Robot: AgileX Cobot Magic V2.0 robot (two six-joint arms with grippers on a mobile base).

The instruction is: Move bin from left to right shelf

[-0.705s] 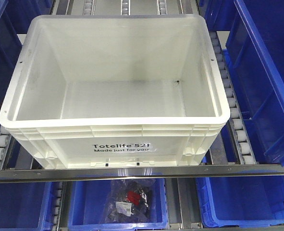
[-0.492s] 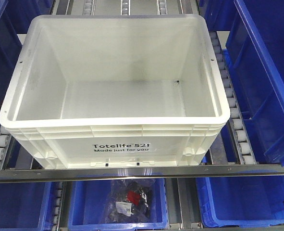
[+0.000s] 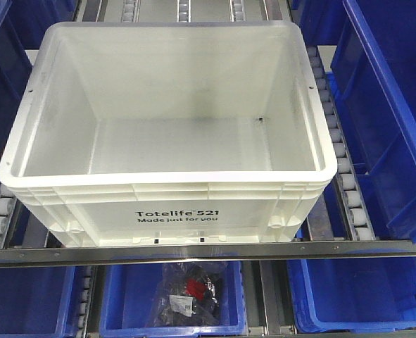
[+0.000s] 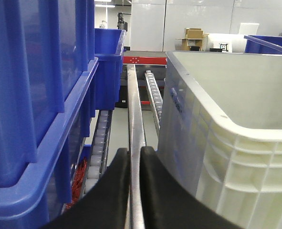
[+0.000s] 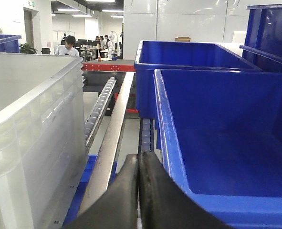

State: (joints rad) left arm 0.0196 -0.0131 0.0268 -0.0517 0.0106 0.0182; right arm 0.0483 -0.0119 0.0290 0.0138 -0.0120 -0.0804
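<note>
Sitting on the roller shelf (image 3: pixel 348 190) is the bin (image 3: pixel 102 208), big and white, with nothing inside it and black words on its front. It fills most of the front view and its front edge is just behind the metal rail (image 3: pixel 193 251). Blue bins (image 3: pixel 391 105) stand on both sides of it and on the shelf below. The left gripper (image 4: pixel 135 155) is low down beside the left wall of the white bin, in the lane between that wall and a stack of blue bins. Its two black fingers are close, with only a thin gap where a rail shows through, and they hold nothing. The right gripper (image 5: pixel 139 157) is low down beside the bin's other wall, next to an open blue bin (image 5: pixel 226 143). Its fingers are pressed together and they hold nothing too. Neither one touches the white bin. A small bag of black and red parts (image 3: pixel 190 292) lies in the blue bin right under it, and that has no part in the job. I think the job has hardly begun. The bin has not been grabbed or lifted. The arms must take hold of its sides, pick it up and carry it to the right shelf, which cannot be told apart in these views.
</note>
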